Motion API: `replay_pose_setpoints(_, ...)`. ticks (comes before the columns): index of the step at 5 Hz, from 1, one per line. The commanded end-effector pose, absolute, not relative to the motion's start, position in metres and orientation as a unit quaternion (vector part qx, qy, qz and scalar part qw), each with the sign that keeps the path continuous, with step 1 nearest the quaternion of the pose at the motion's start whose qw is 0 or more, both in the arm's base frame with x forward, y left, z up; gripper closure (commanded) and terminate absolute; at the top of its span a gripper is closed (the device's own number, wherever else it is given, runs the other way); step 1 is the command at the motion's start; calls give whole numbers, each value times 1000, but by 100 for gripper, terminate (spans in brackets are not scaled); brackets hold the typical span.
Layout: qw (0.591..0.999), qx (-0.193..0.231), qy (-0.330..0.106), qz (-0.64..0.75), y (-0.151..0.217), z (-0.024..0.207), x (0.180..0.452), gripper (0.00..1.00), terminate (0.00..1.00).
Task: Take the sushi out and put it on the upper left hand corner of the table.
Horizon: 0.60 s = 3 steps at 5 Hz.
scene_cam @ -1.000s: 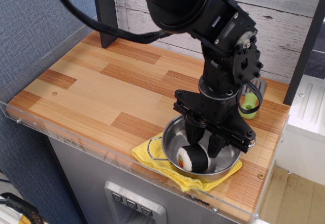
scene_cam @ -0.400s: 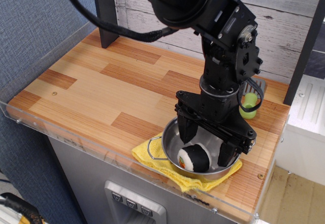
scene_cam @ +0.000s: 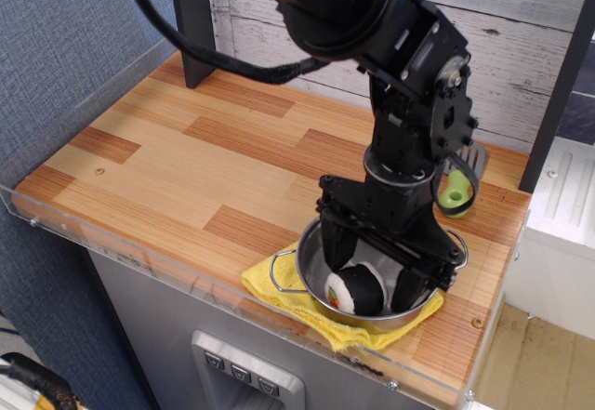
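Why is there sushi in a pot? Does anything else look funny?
The sushi is lying on its side in the metal pot, which stands on a crumpled yellow cloth overhanging the table edge. Nothing spilled or broken.

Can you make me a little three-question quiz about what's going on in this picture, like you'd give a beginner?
1. True or false: the sushi lies inside the metal pot.
2. What sits directly under the pot?
A. a blue plate
B. a yellow cloth
C. bare wood
3. Fill in: the gripper has one finger on each ____ of the sushi.

Key
1. True. It rests at the pot's bottom, orange and green end facing the camera.
2. B. The cloth is spread on the table at its near right end.
3. Side. The fingers straddle the roll; whether they already touch it cannot be told.
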<state>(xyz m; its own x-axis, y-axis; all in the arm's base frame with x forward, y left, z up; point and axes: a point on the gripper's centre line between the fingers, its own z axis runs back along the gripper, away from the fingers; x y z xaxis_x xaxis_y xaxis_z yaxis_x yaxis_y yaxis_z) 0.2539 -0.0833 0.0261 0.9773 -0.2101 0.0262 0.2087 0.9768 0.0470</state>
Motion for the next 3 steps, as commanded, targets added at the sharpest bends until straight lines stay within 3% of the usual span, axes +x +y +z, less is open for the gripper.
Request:
replay_pose_setpoints(1, 994, 21, -36, -99, -81, 38, 260, 100, 0)
replay_pose_setpoints(2, 994, 18, -44, -95, -78, 48, 261, 100, 0)
replay_pose_setpoints(3, 994, 29, -93, -49, -49, 92, 276, 100, 0)
